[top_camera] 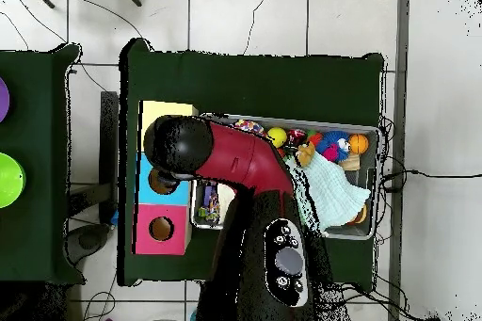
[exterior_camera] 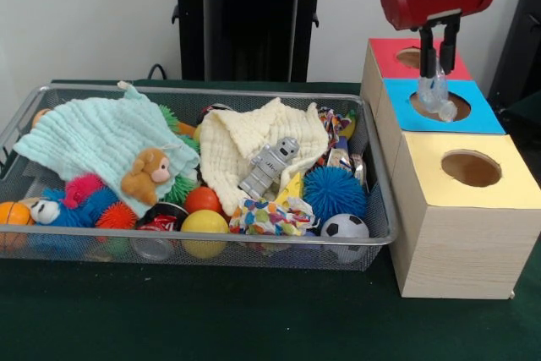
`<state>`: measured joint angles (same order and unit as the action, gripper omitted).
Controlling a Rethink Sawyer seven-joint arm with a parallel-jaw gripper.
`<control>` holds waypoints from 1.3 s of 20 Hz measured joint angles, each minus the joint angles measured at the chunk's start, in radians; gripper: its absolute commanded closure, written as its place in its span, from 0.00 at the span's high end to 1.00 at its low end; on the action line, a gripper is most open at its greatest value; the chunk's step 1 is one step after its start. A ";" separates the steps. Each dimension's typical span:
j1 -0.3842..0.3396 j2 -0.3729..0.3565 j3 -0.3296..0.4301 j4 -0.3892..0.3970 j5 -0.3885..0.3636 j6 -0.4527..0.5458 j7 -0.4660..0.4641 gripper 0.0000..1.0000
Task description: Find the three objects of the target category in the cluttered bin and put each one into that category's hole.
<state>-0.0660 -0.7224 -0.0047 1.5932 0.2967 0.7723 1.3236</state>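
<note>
My gripper (exterior_camera: 439,71) hangs over the hole (exterior_camera: 463,107) in the blue-topped box (exterior_camera: 486,120), the middle of three boxes to the right of the bin. It is shut on a small clear plastic object (exterior_camera: 437,97), which dangles just above the hole. The wire bin (exterior_camera: 379,177) holds a grey toy robot (exterior_camera: 269,166), a blue spiky ball (exterior_camera: 332,192), a soccer ball (exterior_camera: 344,227), a yellow ball (exterior_camera: 204,226) and a plush monkey (exterior_camera: 148,173). In the overhead view the arm's head (top_camera: 179,145) hides the gripper.
A red-topped box (exterior_camera: 385,52) stands behind the blue one and a yellow-topped box (exterior_camera: 473,209) in front, each with a round hole. A mint cloth (exterior_camera: 97,137) and a cream cloth (exterior_camera: 245,137) cover part of the bin's contents.
</note>
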 measured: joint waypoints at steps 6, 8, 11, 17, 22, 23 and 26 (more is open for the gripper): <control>-0.012 0.010 0.023 0.010 0.013 -0.018 0.000 0.00; -0.011 0.013 0.024 0.012 0.013 -0.018 0.000 0.00; -0.012 0.020 0.025 0.013 0.013 -0.018 0.000 0.00; -0.011 0.040 0.025 0.012 0.013 -0.017 0.000 0.00; -0.012 0.077 0.026 -0.016 0.015 -0.007 0.000 0.00; -0.013 0.079 0.026 -0.020 0.015 -0.007 0.000 0.00; -0.013 0.090 0.027 -0.037 0.015 -0.005 0.000 0.00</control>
<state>-0.0795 -0.6322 0.0218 1.5562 0.3121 0.7678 1.3236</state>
